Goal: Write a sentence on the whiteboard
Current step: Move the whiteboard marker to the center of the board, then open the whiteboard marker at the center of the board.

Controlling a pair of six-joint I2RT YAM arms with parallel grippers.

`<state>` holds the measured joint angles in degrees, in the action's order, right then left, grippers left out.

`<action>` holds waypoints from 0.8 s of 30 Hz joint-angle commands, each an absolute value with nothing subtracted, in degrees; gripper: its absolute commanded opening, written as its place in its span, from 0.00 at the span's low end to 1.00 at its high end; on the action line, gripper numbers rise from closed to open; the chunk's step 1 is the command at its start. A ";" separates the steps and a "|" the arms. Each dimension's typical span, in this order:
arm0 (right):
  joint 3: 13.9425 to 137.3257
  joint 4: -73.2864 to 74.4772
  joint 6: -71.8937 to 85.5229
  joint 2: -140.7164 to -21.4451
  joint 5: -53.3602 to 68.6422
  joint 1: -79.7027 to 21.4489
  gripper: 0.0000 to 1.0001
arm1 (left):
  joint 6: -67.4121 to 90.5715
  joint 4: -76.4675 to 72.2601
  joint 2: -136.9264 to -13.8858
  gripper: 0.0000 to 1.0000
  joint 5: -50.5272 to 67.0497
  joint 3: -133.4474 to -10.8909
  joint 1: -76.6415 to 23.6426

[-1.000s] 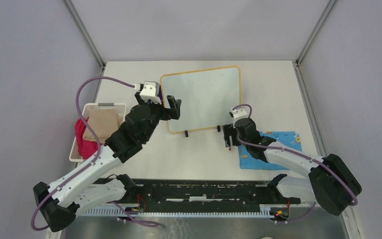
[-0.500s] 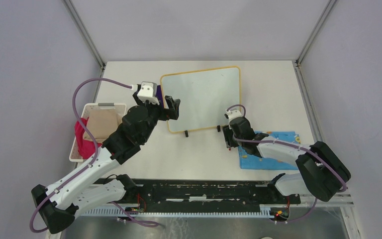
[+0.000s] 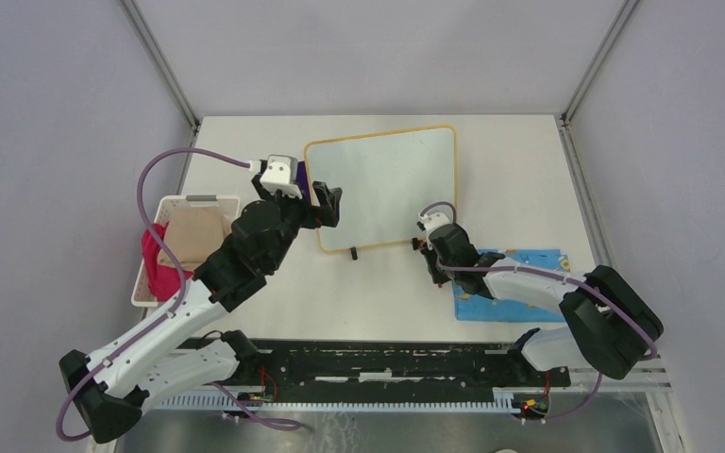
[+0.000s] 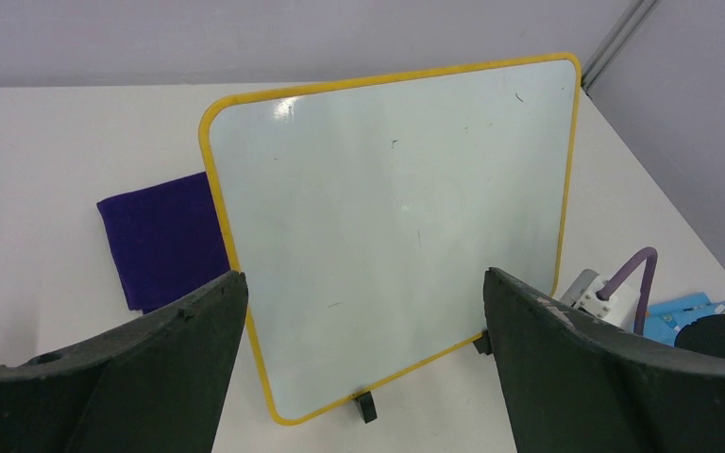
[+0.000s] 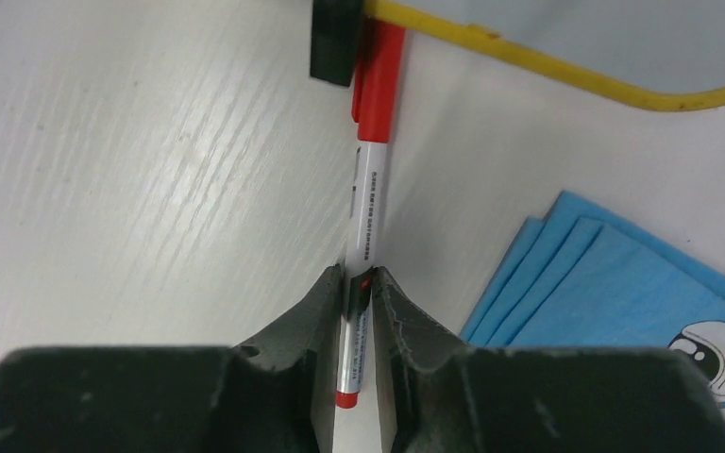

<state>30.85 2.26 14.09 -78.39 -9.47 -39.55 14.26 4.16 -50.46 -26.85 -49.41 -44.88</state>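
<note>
At the left edge of the desk [image 3: 378, 293] stands a white basket [image 3: 192, 200], and in it lie a beige cloth [image 3: 193, 231] and a pink cloth [image 3: 156, 264]. To the right of the basket, the left jaws hang above the near left corner of the whiteboard [image 3: 382, 184]. Their two dark fingers [image 4: 151, 368] are spread wide and nothing is between them. A dark purple cloth [image 4: 165, 236] lies flat on the desk and touches the left side of the yellow frame.

The whiteboard is in the far middle part of the desk. Its two black feet are on the edge which faces the arms. The face is white and glossy, with only a few small dark specks on it.

Further right, the right jaws are low, just beside the near right corner of the board. They are closed on a marker [image 5: 370, 203] with a white body and they hold it near its back end. The red cap points to the board and lies against the black foot [image 5: 335, 38], under the yellow frame. To the right of the marker, a blue patterned cloth [image 5: 623, 283] lies folded on the desk, close to it; I cannot tell if they touch.
</note>
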 commanded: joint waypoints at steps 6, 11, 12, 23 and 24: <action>31.19 12.91 13.15 -71.37 -6.07 -43.37 0.20 | 11.70 1.85 -49.66 0.99 -27.70 -49.57 -45.43; 32.71 15.50 12.51 -71.25 -5.68 -43.50 0.30 | 11.60 1.93 -49.83 0.99 -27.60 -49.66 -45.44; 32.97 15.51 12.27 -71.59 -6.56 -43.53 0.34 | 11.67 1.93 -49.83 0.99 -27.55 -49.66 -45.42; 37.95 14.08 10.98 -79.20 -6.67 -42.35 0.40 | 11.37 2.11 -50.02 0.99 -27.64 -49.70 -45.70; 38.06 14.11 10.90 -79.73 -6.44 -42.24 0.39 | 11.28 2.11 -50.01 0.99 -27.75 -49.66 -45.70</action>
